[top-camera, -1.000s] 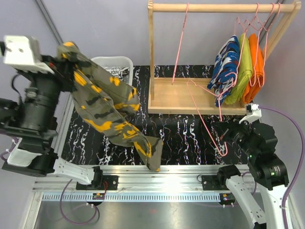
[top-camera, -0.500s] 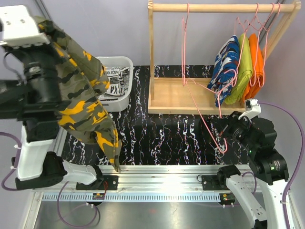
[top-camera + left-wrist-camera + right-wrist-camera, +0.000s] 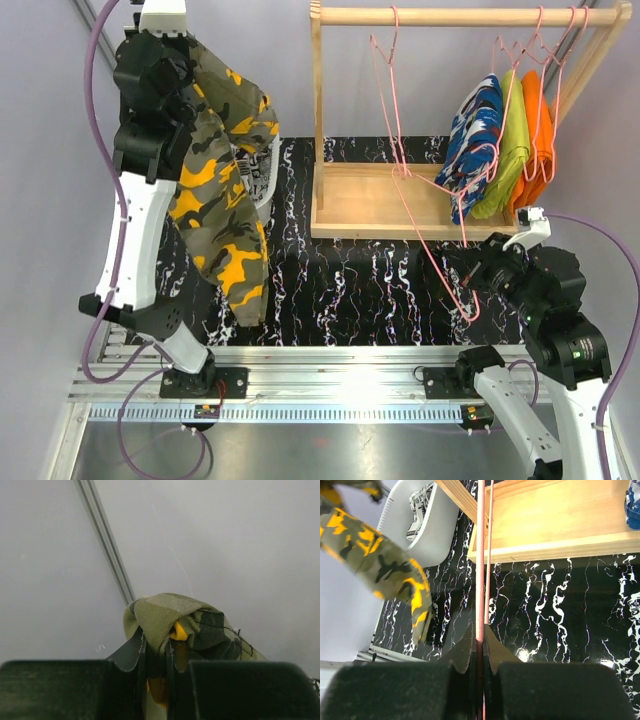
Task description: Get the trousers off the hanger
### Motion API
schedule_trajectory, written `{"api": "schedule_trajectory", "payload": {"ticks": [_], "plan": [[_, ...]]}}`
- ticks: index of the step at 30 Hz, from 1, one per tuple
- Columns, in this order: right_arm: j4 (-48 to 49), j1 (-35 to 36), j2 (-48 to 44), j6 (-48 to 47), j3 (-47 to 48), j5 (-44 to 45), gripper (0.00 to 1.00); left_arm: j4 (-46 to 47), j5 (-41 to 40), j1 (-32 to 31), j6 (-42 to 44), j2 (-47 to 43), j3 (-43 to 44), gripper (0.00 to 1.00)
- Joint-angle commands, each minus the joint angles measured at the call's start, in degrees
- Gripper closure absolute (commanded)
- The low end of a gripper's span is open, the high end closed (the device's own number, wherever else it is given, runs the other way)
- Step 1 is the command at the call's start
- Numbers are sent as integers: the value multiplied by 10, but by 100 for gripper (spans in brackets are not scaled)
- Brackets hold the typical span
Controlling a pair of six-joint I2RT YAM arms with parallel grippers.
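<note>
Though mostly behind the camouflage trousers from above, the basket, barely visible.

Olive camouflage trousers, matt woven cloth; hanger, thin pink coated wire, slight gloss; rack, smooth pale wood; tabletop, glossy black marbled sheet; basket, smooth white plastic; base rail, brushed metal.

The camouflage trousers are held high in the left arm's jaws and hang below them above the table; a pink hanger is pinched in the right arm's jaws, clear of the wooden rail
</note>
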Motion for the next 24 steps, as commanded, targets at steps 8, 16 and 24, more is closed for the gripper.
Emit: {"api": "schedule_trajectory", "payload": {"ticks": [8,16,24], "plan": [[23,-2,-27,-15,-35,-18,100,24,13,62,-95,44,-42,100],[41,-2,-33,-7,-57,-38,100,-131,-41,77,-185,83,2,100],[28,-2,-45,-11,-72,-49,100,-186,3,64,-190,52,-27,100]]}}
